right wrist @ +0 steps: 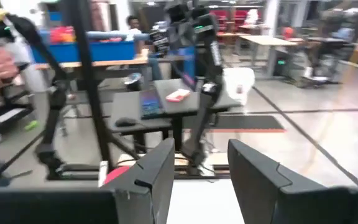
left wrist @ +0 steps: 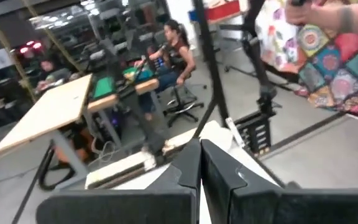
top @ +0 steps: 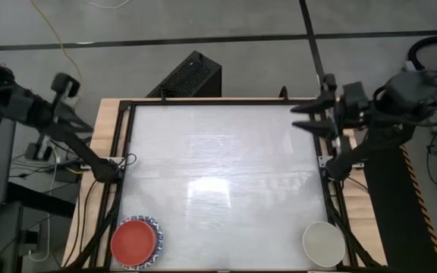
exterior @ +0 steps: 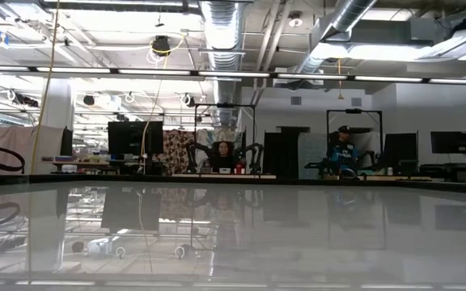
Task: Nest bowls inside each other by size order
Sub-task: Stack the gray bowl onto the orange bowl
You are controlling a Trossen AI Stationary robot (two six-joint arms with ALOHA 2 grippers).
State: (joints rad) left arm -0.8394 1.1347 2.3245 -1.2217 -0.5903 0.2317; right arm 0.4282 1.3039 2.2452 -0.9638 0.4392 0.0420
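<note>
Two arms stand back from the white table (top: 218, 174), and three bowls show on it. Landmark: the table's near edge, the one farthest from the black box (top: 188, 76) on the floor. At the left end of this edge a red bowl (top: 133, 242) sits nested inside a blue-and-white patterned bowl (top: 155, 233), whose rim shows around the red one's right side. At the right end of the same edge a plain cream-white bowl (top: 323, 243) sits alone, well apart from the nested pair. The left tool (left wrist: 199, 167) is raised off the table's left side, away from the near edge, its two dark fingers pressed together on nothing. The right tool (right wrist: 199, 169) hovers at the far right corner of the table, opposite the near edge, its fingers parted with a clear gap and nothing between them. Neither tool touches a bowl. Beyond the table, people (exterior: 225, 155) sit at workstations in the room; no bowl can be made out in the table-level view.
</note>
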